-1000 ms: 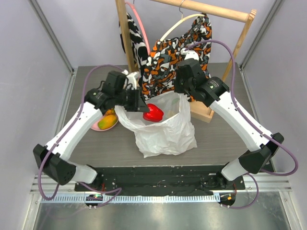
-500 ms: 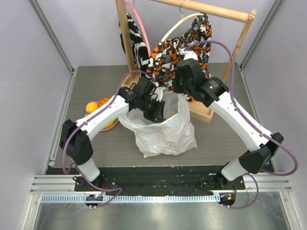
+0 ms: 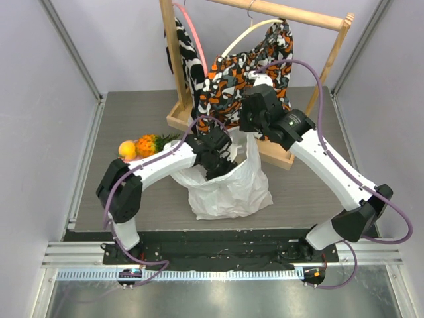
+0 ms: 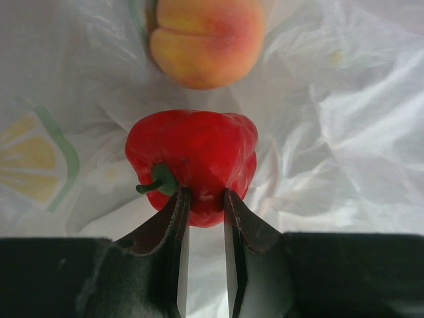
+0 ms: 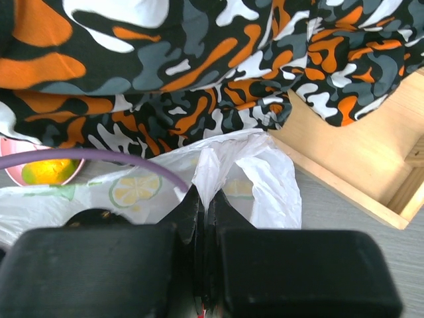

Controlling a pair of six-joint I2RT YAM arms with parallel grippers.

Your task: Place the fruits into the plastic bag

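In the left wrist view my left gripper is shut on the shiny red fruit, pinching its lower end; a green stem shows at its left. The peach lies just beyond it on the plastic bag lining. From above, my left gripper is sunk in the mouth of the plastic bag and the red fruit is hidden. My right gripper is shut on a bunched bag handle and holds the bag's far edge up. The pineapple and a yellow-orange round fruit sit at the left.
The patterned cloth hangs from a wooden rack right behind the bag, and its wooden base lies beside the bag's right side. A pink plate with the yellow-green mango shows at the left.
My left arm lowered the red fruit from above the bag down into its mouth. The right gripper kept hold of the handle without moving.
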